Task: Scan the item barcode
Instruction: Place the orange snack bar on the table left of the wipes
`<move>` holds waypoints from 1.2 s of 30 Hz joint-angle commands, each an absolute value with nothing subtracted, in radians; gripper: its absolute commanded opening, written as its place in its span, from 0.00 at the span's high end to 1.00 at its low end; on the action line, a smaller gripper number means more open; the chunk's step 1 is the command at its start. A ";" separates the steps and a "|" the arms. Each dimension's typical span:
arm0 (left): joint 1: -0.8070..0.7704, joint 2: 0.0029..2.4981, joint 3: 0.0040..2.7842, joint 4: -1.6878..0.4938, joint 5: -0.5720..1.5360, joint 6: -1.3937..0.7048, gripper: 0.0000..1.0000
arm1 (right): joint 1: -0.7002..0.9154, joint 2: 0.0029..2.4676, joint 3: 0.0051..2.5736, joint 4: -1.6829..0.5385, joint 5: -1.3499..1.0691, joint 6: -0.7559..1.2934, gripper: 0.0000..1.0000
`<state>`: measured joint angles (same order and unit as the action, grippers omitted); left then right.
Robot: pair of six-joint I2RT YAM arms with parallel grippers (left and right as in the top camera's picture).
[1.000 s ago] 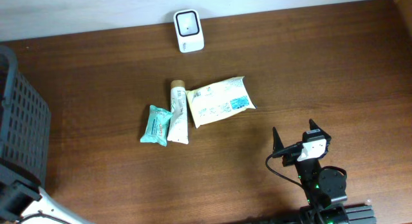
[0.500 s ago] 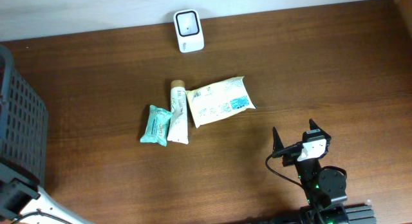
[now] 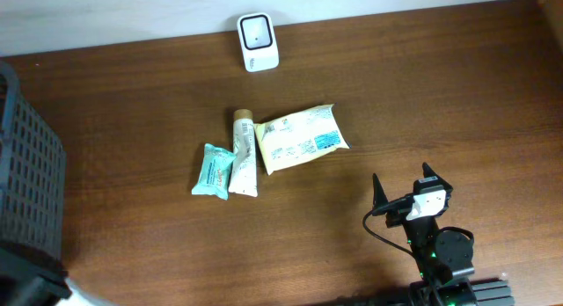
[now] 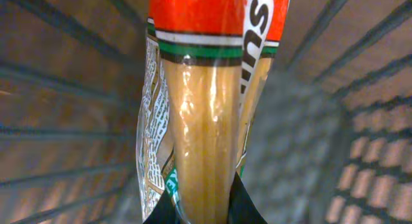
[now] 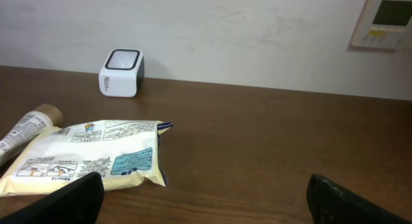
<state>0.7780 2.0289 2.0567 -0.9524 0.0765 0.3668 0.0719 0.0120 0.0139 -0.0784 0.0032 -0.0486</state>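
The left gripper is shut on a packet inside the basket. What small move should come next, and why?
Probably lift straight up: the left gripper holds the packet, the basket mesh surrounds it, and the scanner stands away on the table.

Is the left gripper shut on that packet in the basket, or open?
Shut on it: in the left wrist view the left gripper pinches the red-topped packet between its dark tips, with the basket mesh all around.
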 commanded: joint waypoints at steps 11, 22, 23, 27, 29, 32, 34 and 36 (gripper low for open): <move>0.490 1.444 2.080 -0.855 0.360 0.044 1.00 | 0.078 0.006 0.006 -0.081 0.006 -0.044 0.01; 0.009 1.741 1.834 -1.230 0.318 0.039 1.00 | 0.078 0.006 0.006 -0.081 0.006 -0.044 0.01; 0.000 1.797 1.784 -1.205 0.318 0.036 1.00 | 0.078 0.006 0.006 -0.081 0.006 -0.044 0.01; -0.005 1.963 1.662 -1.069 0.318 -0.014 1.00 | 0.078 0.006 0.006 -0.081 0.006 -0.044 0.01; -0.005 2.036 1.644 -1.002 0.318 -0.016 1.00 | 0.078 0.006 0.006 -0.081 0.006 -0.044 0.01; -0.007 2.096 1.637 -0.949 0.318 -0.016 1.00 | 0.078 0.006 0.006 -0.081 0.006 -0.044 0.01; -0.024 2.109 1.637 -0.946 0.318 -0.015 0.57 | 0.078 0.006 0.006 -0.081 0.006 -0.044 0.01; -0.038 2.109 1.641 -0.939 0.318 -0.015 0.27 | 0.078 0.006 0.006 -0.081 0.006 -0.044 0.01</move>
<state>-0.0101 2.1098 1.6321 -0.9478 0.2913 -0.0082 0.0719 0.0120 0.0139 -0.0784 0.0032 -0.0486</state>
